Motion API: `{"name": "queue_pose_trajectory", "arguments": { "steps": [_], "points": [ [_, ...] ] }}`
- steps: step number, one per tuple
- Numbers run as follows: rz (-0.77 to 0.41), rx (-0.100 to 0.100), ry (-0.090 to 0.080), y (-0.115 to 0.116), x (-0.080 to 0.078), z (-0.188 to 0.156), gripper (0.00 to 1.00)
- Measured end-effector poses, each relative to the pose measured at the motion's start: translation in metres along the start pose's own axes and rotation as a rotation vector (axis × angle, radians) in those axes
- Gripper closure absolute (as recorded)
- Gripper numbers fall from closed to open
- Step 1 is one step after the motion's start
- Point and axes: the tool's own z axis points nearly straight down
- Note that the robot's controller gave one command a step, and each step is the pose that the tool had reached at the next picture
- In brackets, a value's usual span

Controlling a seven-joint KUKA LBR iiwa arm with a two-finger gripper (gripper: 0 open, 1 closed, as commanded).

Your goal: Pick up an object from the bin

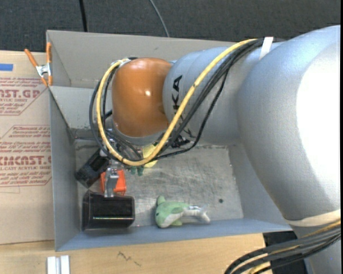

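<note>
Camera view shows the pincer (112, 181) beside a black cup (107, 213), its opening impossible to tell.

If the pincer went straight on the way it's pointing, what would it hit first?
Probably the small orange thing right below the pincer, with the black cup just beyond it. Depth is hard to judge from this angle.

You have a matt grey metal bin (66, 153) with a scuffed floor, a glossy black plastic cup (107, 211), a soft cloth-like green toy (170, 212) and the arm's smooth orange cover (138, 96).
</note>
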Motion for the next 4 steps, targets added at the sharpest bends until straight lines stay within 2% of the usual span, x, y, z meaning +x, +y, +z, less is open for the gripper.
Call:
{"name": "queue_pose_trajectory", "arguments": {
  "steps": [1,2,3,4],
  "points": [
    [-0.112,-0.010,-0.021,0.008,-0.023,0.038,0.00],
    [-0.242,-0.001,-0.001,-0.009,-0.036,0.026,0.00],
    [-0.193,-0.008,-0.007,-0.019,-0.044,0.033,0.00],
    [-0.421,-0.012,-0.026,-0.022,-0.051,0.039,0.00]
  ]
}}
